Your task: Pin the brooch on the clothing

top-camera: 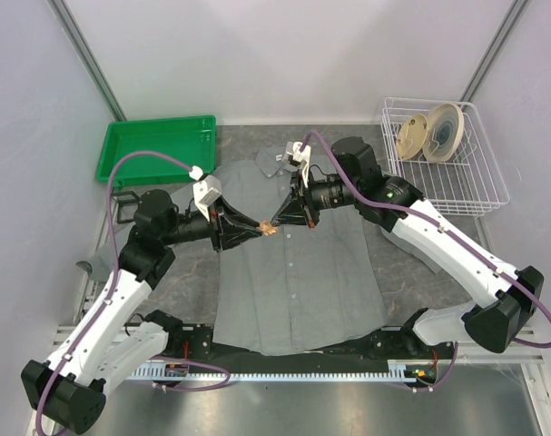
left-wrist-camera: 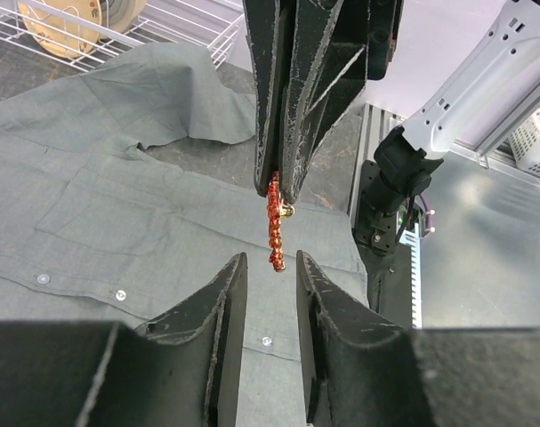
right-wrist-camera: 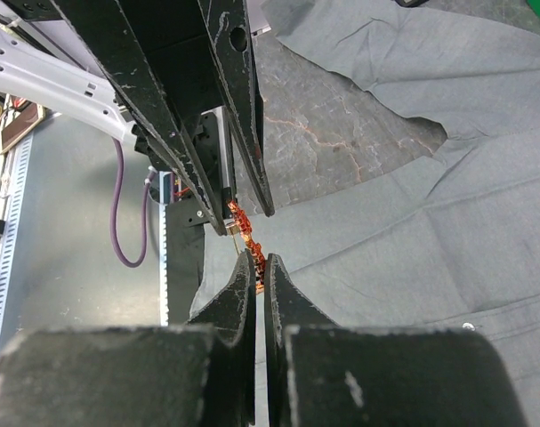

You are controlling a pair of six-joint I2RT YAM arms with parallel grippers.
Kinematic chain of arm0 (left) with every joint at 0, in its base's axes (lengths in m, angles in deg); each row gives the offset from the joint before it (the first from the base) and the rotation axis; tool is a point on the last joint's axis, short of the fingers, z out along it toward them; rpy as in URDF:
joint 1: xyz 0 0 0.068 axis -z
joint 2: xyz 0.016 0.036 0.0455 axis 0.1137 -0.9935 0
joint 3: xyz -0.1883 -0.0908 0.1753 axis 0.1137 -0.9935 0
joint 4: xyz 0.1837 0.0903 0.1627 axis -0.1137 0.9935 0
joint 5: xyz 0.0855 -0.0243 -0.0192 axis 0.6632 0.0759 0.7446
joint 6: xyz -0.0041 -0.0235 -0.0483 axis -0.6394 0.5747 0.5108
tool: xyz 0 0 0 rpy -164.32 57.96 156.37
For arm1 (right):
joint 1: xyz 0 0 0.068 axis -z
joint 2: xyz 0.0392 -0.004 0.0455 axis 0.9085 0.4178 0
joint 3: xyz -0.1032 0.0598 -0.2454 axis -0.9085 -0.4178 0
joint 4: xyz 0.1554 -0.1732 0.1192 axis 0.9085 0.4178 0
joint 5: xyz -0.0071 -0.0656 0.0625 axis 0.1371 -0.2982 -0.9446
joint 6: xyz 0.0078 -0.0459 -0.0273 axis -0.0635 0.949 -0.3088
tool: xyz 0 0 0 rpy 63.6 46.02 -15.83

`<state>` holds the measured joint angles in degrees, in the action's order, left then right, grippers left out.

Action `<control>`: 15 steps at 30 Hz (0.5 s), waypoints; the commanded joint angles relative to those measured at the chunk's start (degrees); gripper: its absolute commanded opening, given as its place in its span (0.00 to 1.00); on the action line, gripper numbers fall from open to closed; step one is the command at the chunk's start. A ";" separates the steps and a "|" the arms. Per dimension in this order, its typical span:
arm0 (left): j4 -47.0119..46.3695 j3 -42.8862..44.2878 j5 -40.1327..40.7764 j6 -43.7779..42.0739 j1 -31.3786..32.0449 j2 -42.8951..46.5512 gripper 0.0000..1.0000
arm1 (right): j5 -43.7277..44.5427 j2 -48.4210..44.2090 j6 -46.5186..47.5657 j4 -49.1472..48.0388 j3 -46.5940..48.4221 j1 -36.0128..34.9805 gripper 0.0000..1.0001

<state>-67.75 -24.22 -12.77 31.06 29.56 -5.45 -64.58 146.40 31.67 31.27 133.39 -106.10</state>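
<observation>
From overhead, the two arms met tip to tip just above the centre of the frame, over the chest of the grey shirt (top-camera: 293, 282) spread on the table (top-camera: 193, 282). The brooch (top-camera: 270, 228) was an orange speck between the left gripper (top-camera: 260, 227) and the right gripper (top-camera: 280, 221), too small there to show its direction. The left wrist view made it plain: the right gripper came down from the top of the frame, clamped tight on the brooch's upper end. The brooch hung clear of the cloth, long axis running top to bottom, free end pointing down into the gap between the left fingers (left-wrist-camera: 225, 294). Those stood partly apart on either side, a sliver of space each way, gripping nothing. To my eye it was held out like that so the other gripper could take or work the free end before pinning. In the right wrist view the brooch slanted from upper left to lower right at mid-frame, its lower end pinched between the right fingers (right-wrist-camera: 238, 285), the left fingers reaching in from the top.
</observation>
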 commanded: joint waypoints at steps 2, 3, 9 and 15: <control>-2.29 1.56 -1.39 2.59 0.53 -0.94 0.30 | -1.02 -0.02 1.40 -1.78 0.91 -0.60 0.00; -2.29 1.56 -1.48 2.86 0.53 -1.12 0.28 | -1.10 -0.10 1.40 -1.78 1.00 -0.60 0.00; -2.64 1.74 -0.95 4.69 0.53 -1.73 0.02 | -1.28 0.25 1.58 -1.34 1.62 -0.69 0.09; -5.98 -0.55 -1.56 8.48 0.35 -1.12 0.02 | -0.31 0.16 6.23 1.64 2.85 -0.69 0.55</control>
<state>-68.98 -24.28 -12.84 34.97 29.86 -7.31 -64.49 146.71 33.81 31.76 133.46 -106.47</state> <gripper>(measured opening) 0.035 0.510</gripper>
